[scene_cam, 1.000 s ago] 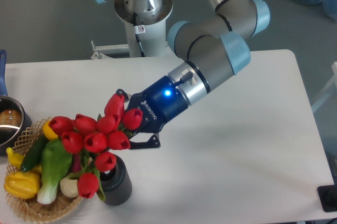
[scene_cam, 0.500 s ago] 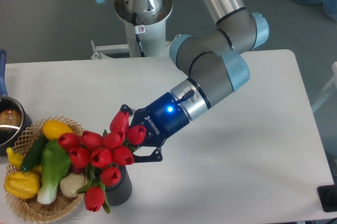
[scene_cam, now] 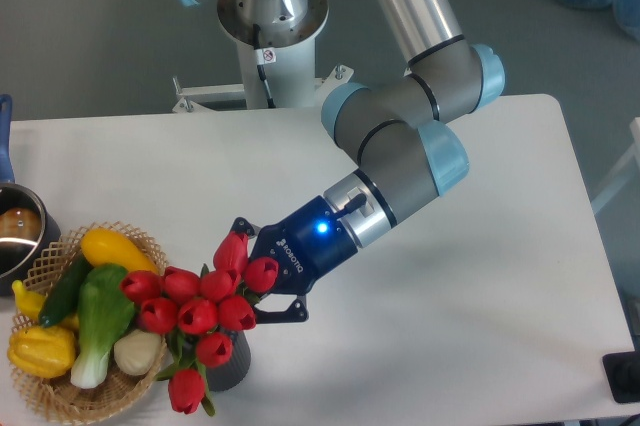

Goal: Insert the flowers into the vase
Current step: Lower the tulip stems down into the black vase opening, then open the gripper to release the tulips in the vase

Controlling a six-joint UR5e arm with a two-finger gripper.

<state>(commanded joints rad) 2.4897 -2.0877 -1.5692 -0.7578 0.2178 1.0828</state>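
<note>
The flowers [scene_cam: 200, 301], a bunch of red tulip heads with green leaves, hang over the front left of the table and cover the mouth of the vase [scene_cam: 232, 364], a dark grey cylinder of which only the lower right side shows. My gripper [scene_cam: 258, 278] reaches in from the right and is shut on the flowers; the tulip heads hide the fingertips and the stems. I cannot tell whether the stems are inside the vase.
A wicker basket [scene_cam: 50, 396] with yellow and green vegetables stands just left of the vase, lower than the flowers' leaves. A steel pot [scene_cam: 18, 236] with a blue handle sits at the left edge. The table's front edge is close below the vase.
The gripper has carried the flowers down and slightly right over the last second, from above the basket's edge to over the vase, uncovering more of the basket.
</note>
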